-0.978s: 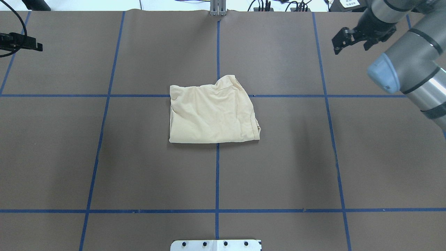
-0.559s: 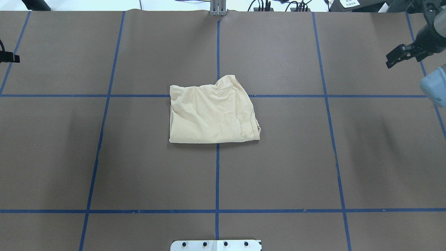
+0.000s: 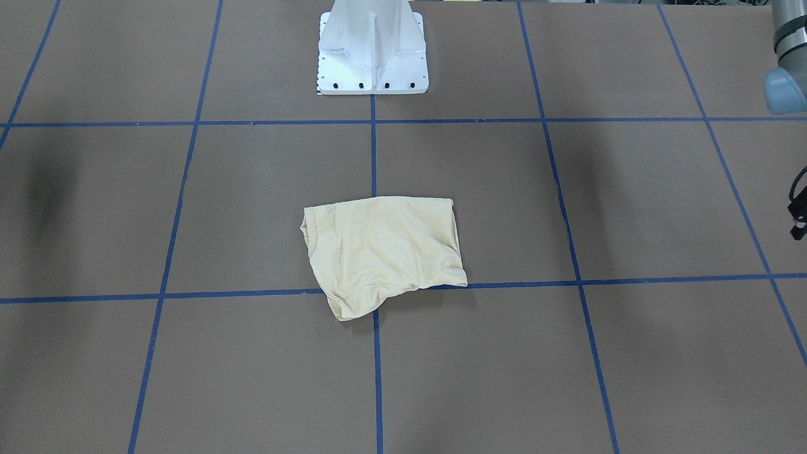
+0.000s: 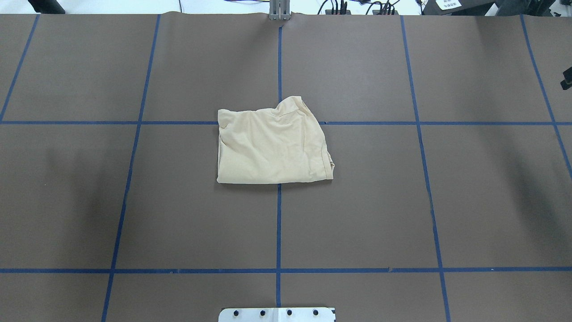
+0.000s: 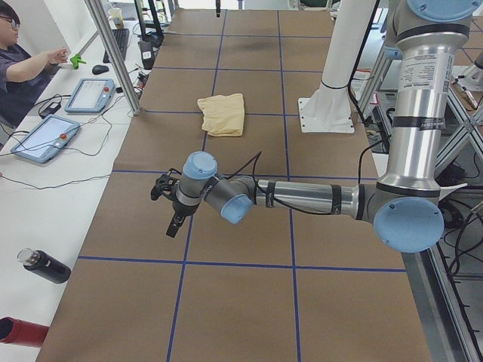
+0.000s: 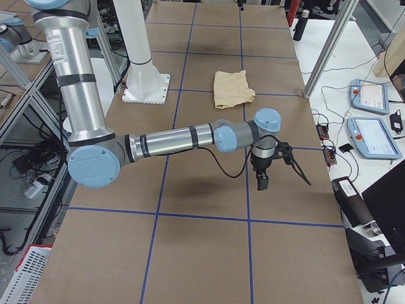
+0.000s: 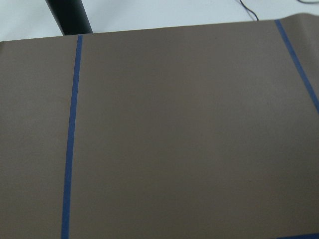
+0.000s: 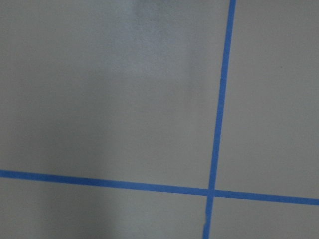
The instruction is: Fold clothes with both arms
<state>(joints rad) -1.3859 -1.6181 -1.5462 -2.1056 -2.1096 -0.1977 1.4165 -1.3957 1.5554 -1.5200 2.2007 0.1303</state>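
The cream-yellow T-shirt (image 4: 272,147) lies folded into a compact, rough rectangle at the middle of the brown tabletop (image 4: 357,214), over a crossing of the blue tape lines (image 4: 278,223); its ribbed collar edge curves along one side; no arm touches it.

The left arm (image 5: 302,197) reaches out low over the tabletop, well apart from the T-shirt; the left arm's jaws point downward with nothing between them, and they are open. The right arm (image 6: 171,139) stretches out likewise at the opposite end; the right arm's jaws hang above bare tabletop, likewise open. Both wrist views show mostly brown surface and tape.

On the white side bench a dark bottle (image 5: 45,265) and a red bottle (image 5: 19,332) lie on their sides; their contents are hidden. A white basket (image 6: 25,275) sits on the floor; what it holds cannot be made out.
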